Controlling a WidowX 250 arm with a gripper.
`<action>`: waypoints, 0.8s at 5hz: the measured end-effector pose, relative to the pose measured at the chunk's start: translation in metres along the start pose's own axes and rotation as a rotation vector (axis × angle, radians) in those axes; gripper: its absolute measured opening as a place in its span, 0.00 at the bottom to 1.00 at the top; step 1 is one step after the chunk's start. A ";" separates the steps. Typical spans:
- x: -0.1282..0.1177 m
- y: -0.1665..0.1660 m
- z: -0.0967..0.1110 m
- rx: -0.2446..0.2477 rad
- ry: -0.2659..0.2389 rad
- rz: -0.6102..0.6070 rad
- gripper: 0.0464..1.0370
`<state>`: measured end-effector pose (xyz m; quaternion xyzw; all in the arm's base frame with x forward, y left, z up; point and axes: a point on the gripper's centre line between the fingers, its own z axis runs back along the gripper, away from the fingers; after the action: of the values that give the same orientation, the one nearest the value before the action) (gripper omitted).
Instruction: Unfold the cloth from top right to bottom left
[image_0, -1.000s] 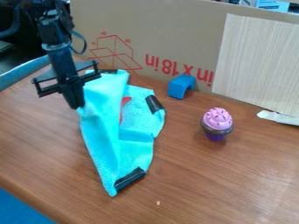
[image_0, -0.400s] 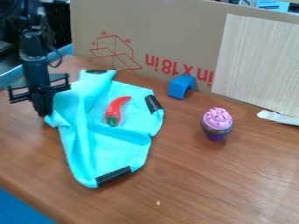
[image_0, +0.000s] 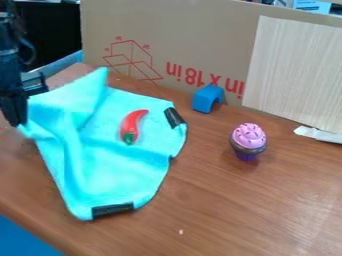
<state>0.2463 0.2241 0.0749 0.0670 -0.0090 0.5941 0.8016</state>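
Black claw (image_0: 20, 122) points down at cloth's (image_0: 127, 165) left corner.

It seems to be a robot lab: a black robot arm (image_0: 9, 57) works over a wooden desk (image_0: 234, 210), with cardboard (image_0: 194, 32) standing behind.

So yeah, I'm pretty much black all over. My arm (image_0: 8, 67) is a chunky, straight-sided piece with a faint bluish-grey shine, and up top it gets knobbly around the joint (image_0: 6, 19). There's a thin dark cable (image_0: 31, 50) that bows out in a loop along one side. My pincer (image_0: 20, 123) is black too, with a squared-off, frame-like crossbar (image_0: 35, 82) and long, slim fingers (image_0: 11, 107) that narrow toward the tips.
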 end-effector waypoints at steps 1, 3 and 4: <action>0.005 0.006 0.001 0.035 -0.030 0.010 0.00; 0.015 0.018 -0.004 0.160 0.011 0.100 0.00; 0.018 0.033 0.002 0.206 0.045 0.133 0.00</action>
<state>0.2202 0.2501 0.0812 0.1349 0.0654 0.6451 0.7492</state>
